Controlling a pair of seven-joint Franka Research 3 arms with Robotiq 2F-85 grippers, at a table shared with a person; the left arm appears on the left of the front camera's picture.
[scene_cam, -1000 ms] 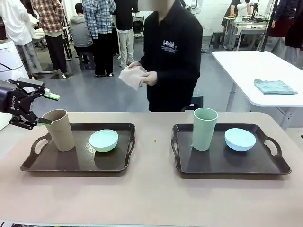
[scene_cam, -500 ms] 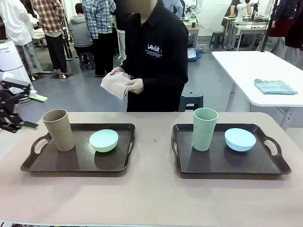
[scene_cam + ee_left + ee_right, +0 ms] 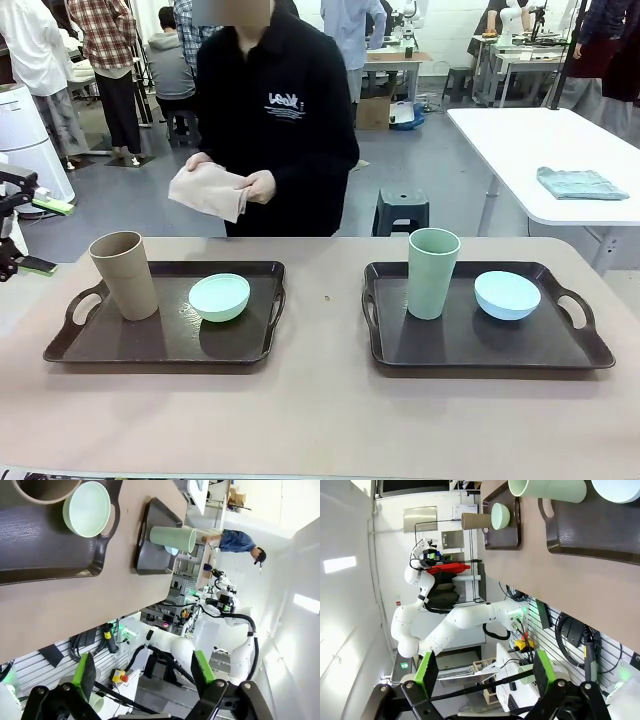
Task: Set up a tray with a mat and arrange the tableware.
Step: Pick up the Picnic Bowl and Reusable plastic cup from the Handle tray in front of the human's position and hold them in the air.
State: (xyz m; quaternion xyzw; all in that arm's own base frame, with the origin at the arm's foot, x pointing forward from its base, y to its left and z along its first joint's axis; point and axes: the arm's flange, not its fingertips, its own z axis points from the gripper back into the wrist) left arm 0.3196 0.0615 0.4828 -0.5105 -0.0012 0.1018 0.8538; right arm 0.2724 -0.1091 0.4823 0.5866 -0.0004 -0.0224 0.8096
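Observation:
Two dark trays lie on the table. The left tray [image 3: 160, 345] carries the tan cup [image 3: 125, 275] and the mint bowl [image 3: 219, 297]. On the right tray [image 3: 490, 350] stand the pale green cup [image 3: 433, 272] and the light blue bowl [image 3: 507, 295]. Across the table a person holds a folded beige mat [image 3: 210, 190] in both hands. My left gripper [image 3: 38, 236] hangs open at the far left edge, clear of the tan cup. The left wrist view looks past that open gripper [image 3: 144, 672] to the mint bowl [image 3: 87, 508]. Open and holding nothing, my right gripper [image 3: 485, 669] sits back from the pale green cup [image 3: 547, 490].
The bare tabletop [image 3: 325, 400] runs between and in front of the trays. A white side table [image 3: 560, 140] with a folded blue cloth [image 3: 580, 183] stands at the back right, a stool [image 3: 400, 212] behind the table. Several people stand farther off.
My left gripper has drawn back leftward from beside the tan cup to the picture's edge. The person has stepped to the left with the mat.

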